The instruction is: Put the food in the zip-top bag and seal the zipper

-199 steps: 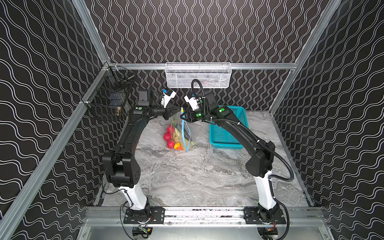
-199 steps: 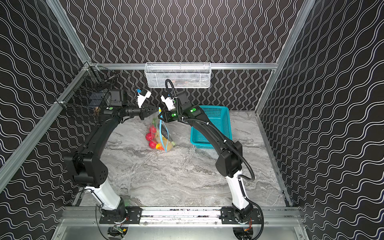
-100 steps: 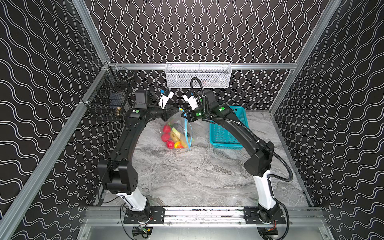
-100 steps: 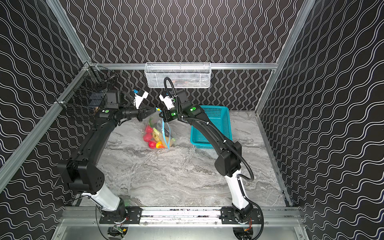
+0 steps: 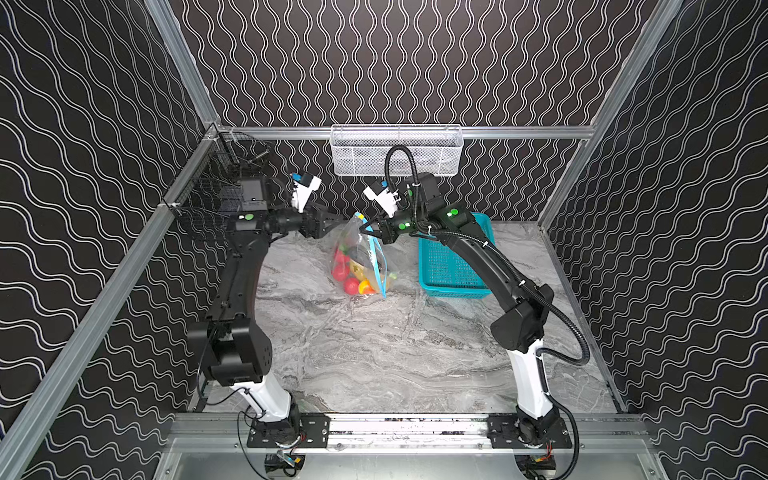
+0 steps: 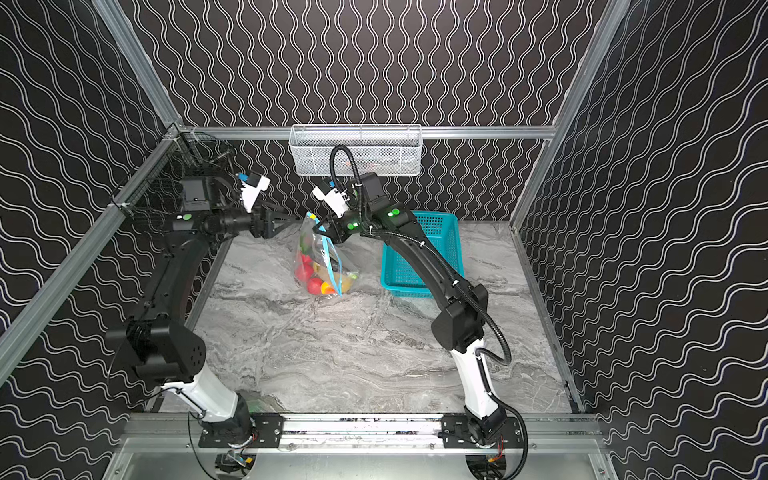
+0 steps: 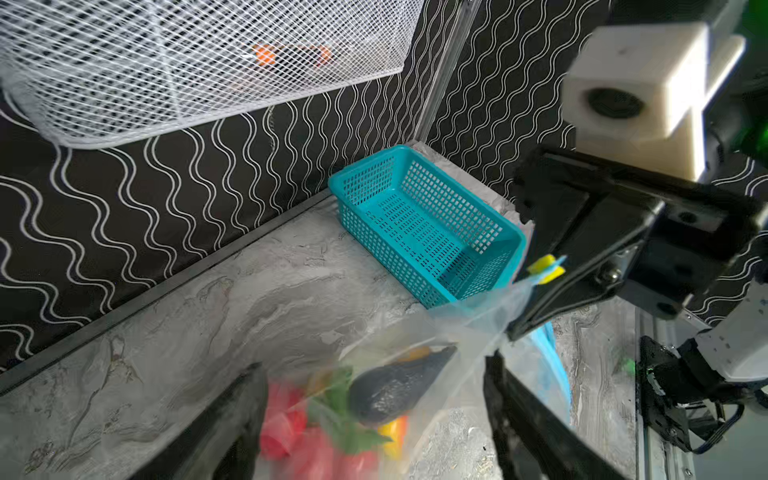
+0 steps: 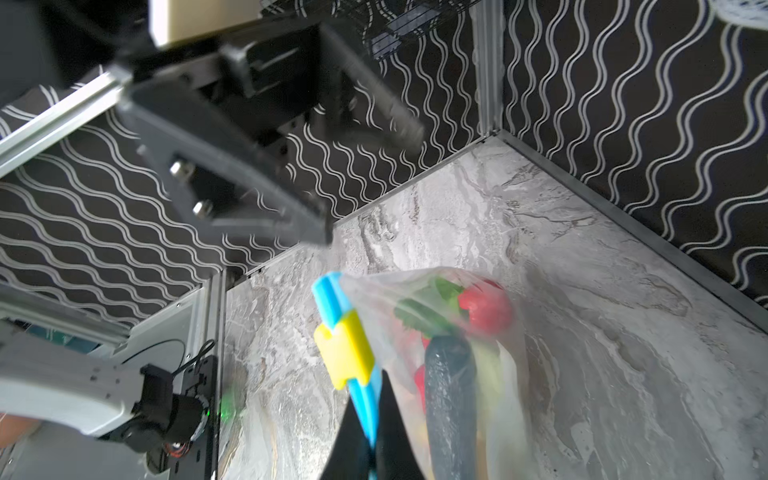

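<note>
The zip-top bag (image 5: 362, 249) (image 6: 318, 253) hangs upright over the back of the table, its lower end down at the marble. The food (image 5: 351, 276) (image 6: 312, 277) is inside it: red tomatoes (image 8: 486, 311), a dark eggplant (image 8: 449, 395) (image 7: 399, 386) and green and yellow pieces. My right gripper (image 5: 368, 227) (image 6: 320, 227) (image 8: 372, 436) is shut on the blue zipper (image 8: 328, 299) just below the yellow slider (image 8: 345, 353) (image 7: 546, 268). To the left of the bag's top, my left gripper (image 5: 337, 219) (image 6: 291, 219) (image 7: 374, 415) stands open, holding nothing.
A teal basket (image 5: 453, 266) (image 6: 419, 257) (image 7: 424, 224) stands right of the bag, under the right arm. A white mesh basket (image 5: 397, 149) (image 7: 199, 62) hangs on the back wall. At the back left corner there is a black wire basket (image 5: 208, 195).
My left gripper has opened and let go of the bag's top. The bag now hangs from the right gripper alone, in about the same place as a second ago.
</note>
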`<state>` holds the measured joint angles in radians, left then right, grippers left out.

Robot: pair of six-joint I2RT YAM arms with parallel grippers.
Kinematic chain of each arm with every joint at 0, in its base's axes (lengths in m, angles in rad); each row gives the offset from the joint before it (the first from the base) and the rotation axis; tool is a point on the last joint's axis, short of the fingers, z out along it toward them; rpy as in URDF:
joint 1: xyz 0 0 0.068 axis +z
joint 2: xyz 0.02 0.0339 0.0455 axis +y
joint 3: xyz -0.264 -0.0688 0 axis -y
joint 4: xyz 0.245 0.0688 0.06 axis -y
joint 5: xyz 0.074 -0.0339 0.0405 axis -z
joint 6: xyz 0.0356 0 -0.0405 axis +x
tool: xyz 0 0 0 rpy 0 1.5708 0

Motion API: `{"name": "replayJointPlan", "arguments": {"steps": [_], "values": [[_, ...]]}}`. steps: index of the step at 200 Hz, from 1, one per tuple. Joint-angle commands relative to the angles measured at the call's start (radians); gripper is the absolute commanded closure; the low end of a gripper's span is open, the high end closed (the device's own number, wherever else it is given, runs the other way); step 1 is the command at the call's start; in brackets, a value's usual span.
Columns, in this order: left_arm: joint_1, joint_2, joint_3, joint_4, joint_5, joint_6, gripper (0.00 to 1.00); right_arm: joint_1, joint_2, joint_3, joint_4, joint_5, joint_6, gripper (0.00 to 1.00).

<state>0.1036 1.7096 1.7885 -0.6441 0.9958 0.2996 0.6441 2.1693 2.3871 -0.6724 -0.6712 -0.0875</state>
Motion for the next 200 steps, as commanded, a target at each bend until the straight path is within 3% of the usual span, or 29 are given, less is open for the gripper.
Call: {"name": "replayJointPlan", "arguments": {"steps": [1, 26, 73, 114, 200], "values": [[0.021, 0.037, 0.068, -0.102, 0.155, 0.157, 0.05, -0.001, -0.022, -0.022, -0.006, -0.069, -0.054, 1.00], [0.021, 0.098, 0.178, -0.323, 0.222, 0.412, 0.01, -0.003, -0.020, -0.030, -0.013, -0.082, -0.062, 1.00], [0.014, 0.103, 0.191, -0.491, 0.258, 0.676, 0.02, -0.004, 0.003, -0.030, -0.012, -0.123, -0.060, 1.00], [-0.026, 0.073, 0.127, -0.487, 0.208, 0.730, 0.11, -0.004, 0.013, -0.028, 0.004, -0.153, -0.045, 1.00], [-0.073, 0.093, 0.124, -0.428, 0.217, 0.659, 0.34, -0.004, 0.007, -0.054, 0.014, -0.183, -0.038, 1.00]]}}
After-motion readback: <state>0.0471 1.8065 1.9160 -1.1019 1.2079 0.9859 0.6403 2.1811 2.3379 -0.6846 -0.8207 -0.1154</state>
